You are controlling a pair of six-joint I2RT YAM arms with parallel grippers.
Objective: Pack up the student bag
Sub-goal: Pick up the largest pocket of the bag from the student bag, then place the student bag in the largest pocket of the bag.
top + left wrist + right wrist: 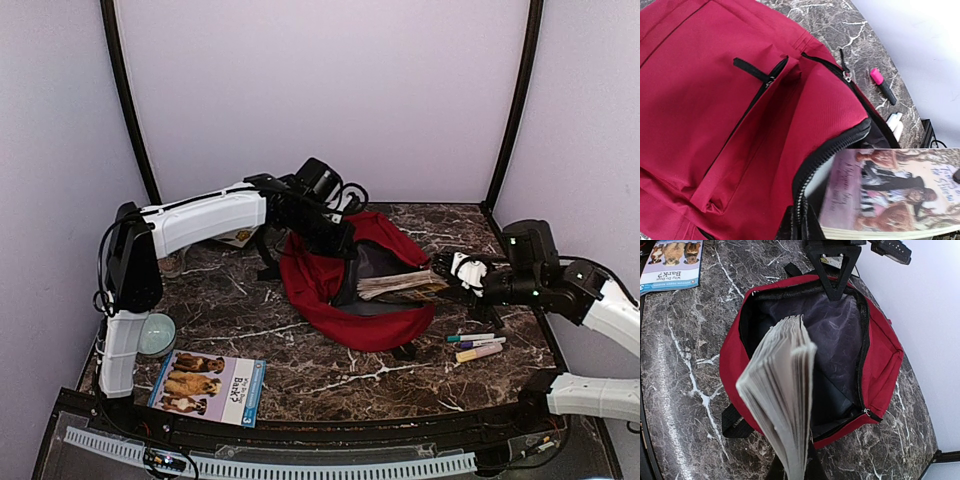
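The student bag point(345, 295) is a red backpack lying mid-table with its main zipper open and a dark lining showing point(840, 335). My left gripper point(338, 238) is shut on the bag's zippered rim point(807, 175) and holds the mouth up. My right gripper point(452, 276) is shut on a thick paperback book point(400, 284). The book is held level with its far end inside the bag's mouth. Its fanned pages point(785, 390) hide my right fingers in the right wrist view. Its illustrated cover point(890, 190) shows in the left wrist view.
A dog picture book point(205, 385) lies at the front left, beside a round clear dish point(155, 333). Several markers point(478, 346) lie at the right, including a pink highlighter point(882, 85). A flat item point(238, 237) lies behind the left arm. Walls enclose the table.
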